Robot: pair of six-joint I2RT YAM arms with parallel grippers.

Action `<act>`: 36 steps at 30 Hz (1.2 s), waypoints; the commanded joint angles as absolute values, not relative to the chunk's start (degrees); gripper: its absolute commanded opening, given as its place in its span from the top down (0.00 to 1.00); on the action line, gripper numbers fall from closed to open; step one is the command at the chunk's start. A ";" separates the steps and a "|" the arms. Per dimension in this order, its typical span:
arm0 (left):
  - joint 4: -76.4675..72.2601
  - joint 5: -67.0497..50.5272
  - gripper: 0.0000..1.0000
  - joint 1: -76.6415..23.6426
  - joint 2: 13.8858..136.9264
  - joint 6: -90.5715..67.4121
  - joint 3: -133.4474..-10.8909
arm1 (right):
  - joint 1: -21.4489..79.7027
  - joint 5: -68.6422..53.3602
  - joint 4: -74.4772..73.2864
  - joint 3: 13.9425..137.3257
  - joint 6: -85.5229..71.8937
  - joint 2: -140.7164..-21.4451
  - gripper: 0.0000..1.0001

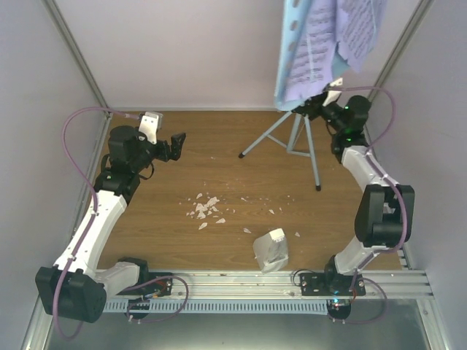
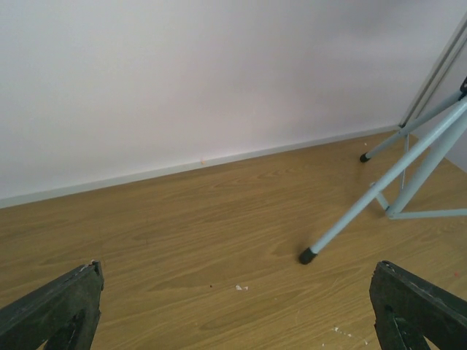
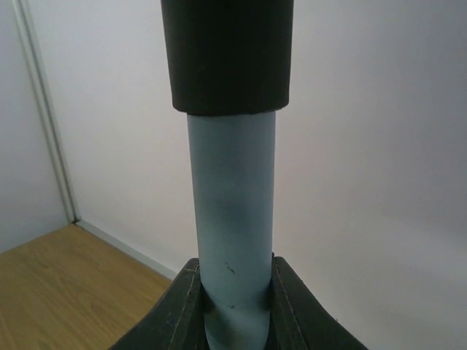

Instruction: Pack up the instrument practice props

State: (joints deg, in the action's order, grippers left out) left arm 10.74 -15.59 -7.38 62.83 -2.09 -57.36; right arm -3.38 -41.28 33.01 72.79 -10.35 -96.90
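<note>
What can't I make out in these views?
Top view: music stand tray and sheet music cut off by the upper edge.
Top view: right gripper tips hidden under the pages.
Top view: metronome too small to see inside its cover.
Right wrist view: stand's legs out of frame.

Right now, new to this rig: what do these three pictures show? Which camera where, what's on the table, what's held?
Two robot arms bolted at the near edge of the table, each with a two-finger gripper. One camera looks down from behind them; the other two sit on the wrists. On the table: a tripod stand carrying sheet music, a metronome near the front, crumbs mid-table. The left gripper is open and empty. The right gripper is closed on the stand's pole.
</note>
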 commanded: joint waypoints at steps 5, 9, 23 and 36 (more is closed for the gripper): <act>8.40 -15.52 0.01 -7.02 61.08 -1.58 -56.30 | 13.48 -3.29 35.57 68.73 -12.47 -87.13 0.99; 8.38 -15.79 0.01 -7.00 60.53 -1.82 -56.16 | 21.06 10.01 36.71 67.16 -11.67 -85.73 1.00; 8.26 -15.84 0.01 -6.98 59.08 -1.85 -56.06 | 37.37 37.15 35.93 70.75 -13.62 -89.67 1.00; 8.31 -15.31 0.01 -7.06 58.43 -1.76 -55.99 | 38.36 26.24 39.55 61.62 -10.74 -84.70 0.31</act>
